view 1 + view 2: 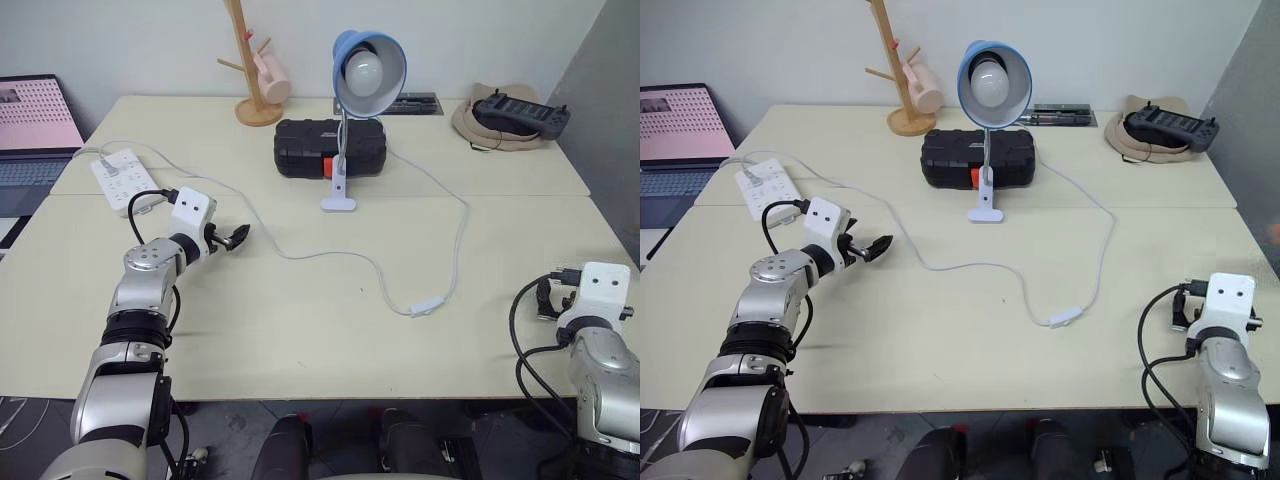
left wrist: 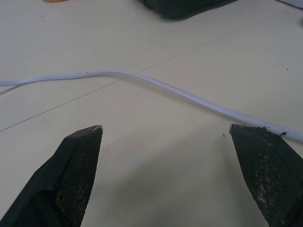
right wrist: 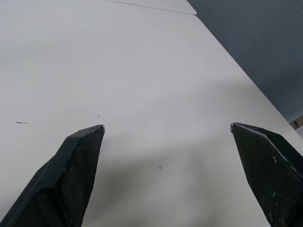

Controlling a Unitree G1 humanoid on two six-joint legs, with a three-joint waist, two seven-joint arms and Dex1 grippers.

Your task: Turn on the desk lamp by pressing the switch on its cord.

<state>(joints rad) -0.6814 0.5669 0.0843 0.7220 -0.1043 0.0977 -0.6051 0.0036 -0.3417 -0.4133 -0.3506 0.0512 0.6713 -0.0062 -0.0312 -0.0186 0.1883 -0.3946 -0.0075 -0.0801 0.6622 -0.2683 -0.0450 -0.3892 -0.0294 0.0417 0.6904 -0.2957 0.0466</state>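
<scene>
The desk (image 1: pixel 300 330) is being taken up by the task items. The black case (image 1: pixel 329 147) is lying toward the back, w/ the desk lamp (image 1: pixel 366 72) being held upright just in front of it. The cord (image 1: pixel 455 250) is being run from the lamp base round to the switch (image 1: pixel 427 307), lying flat near centre-right. L tool (image 1: pixel 236 237) is being held apart, beside the cord, nothing gripped. R tool (image 3: pixel 165 137) is also being held apart over bare desk, well away from the switch.

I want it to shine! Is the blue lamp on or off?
Off. The desk lamp's round bulb looks plain white with no glow, and neither gripper is near the switch on its cord.
</scene>
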